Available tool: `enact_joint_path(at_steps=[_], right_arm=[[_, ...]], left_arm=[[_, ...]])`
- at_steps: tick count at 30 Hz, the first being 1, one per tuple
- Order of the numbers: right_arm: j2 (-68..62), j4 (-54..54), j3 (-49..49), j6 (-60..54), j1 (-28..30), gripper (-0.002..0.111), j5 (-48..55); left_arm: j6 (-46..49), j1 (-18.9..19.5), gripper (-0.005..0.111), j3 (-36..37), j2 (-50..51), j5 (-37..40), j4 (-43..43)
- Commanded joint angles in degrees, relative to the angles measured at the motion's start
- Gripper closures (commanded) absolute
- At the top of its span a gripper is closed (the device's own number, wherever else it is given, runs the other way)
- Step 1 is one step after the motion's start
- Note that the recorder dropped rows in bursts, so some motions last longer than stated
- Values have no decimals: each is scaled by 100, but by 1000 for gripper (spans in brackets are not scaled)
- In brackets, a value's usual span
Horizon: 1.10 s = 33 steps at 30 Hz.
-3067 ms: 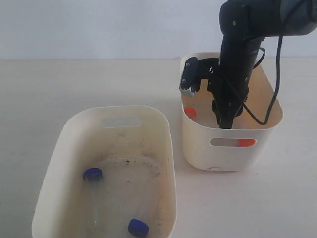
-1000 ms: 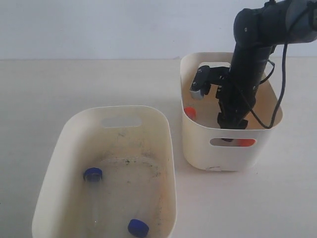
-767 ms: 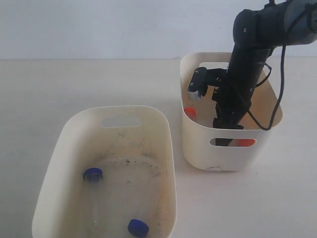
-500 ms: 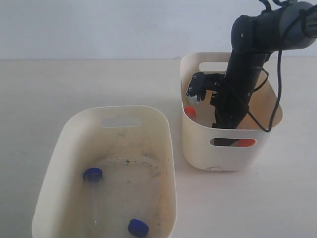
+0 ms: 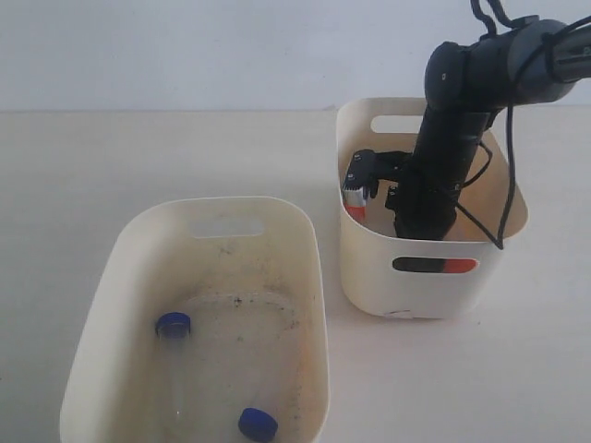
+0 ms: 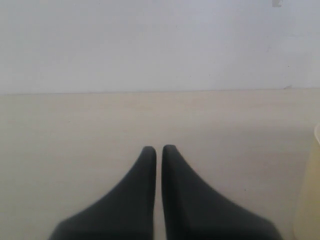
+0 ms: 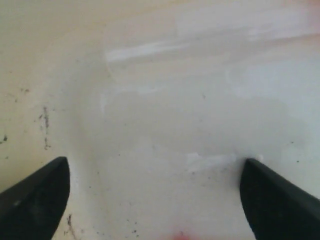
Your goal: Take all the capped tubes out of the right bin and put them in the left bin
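Note:
The right bin (image 5: 365,258) stands at the right, and my right arm (image 5: 448,138) reaches down into it, fingertips hidden behind the front wall. An orange cap (image 5: 460,266) shows through the front slot. A second orange cap (image 5: 356,213) peeks out by the left wall. In the right wrist view my right gripper (image 7: 155,161) is wide open just above the bin floor (image 7: 165,115), with a trace of orange (image 7: 180,235) at the frame edge. The left bin (image 5: 129,249) holds two tubes with blue caps (image 5: 173,324) (image 5: 258,424). My left gripper (image 6: 159,148) is shut over bare table.
A black cable (image 5: 508,138) loops from the right arm over the right bin's far side. The wrist camera block (image 5: 356,180) hangs close to that bin's left wall. A cream bin edge (image 6: 311,190) shows in the left wrist view. A pale wall rises behind the table.
My right arm has sunk deeper into the right bin and leaned toward its front wall; its dark fingers now fill the front slot beside the orange cap. The left bin's contents are unchanged.

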<state>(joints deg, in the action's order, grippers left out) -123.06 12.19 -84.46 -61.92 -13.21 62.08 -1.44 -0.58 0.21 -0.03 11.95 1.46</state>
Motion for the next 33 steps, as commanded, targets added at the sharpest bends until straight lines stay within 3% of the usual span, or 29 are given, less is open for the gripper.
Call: enact_joint_path(at_steps=[1,2,4,15,24,33], right_arm=[[-266,6,49,8,1,32,95],[-276,-71,49,8,1,44,110],[-276,-95,49,8,1,57,219],[-276,-525,49,564,1,106,540],[-181,-850,37,757,1,108,532],[409,-842,37,756,1,108,-157]], left_arm=[[-54,2,102,-21,3,-35,-36],[-54,2,102,-21,3,-35,-36],[-54,2,102,-21,3,-35,-36],[-54,2,102,-21,3,-35,-36],[-54,2,102,-21,3,-35,-36],[-54,2,102,-21,3,-35,-36]])
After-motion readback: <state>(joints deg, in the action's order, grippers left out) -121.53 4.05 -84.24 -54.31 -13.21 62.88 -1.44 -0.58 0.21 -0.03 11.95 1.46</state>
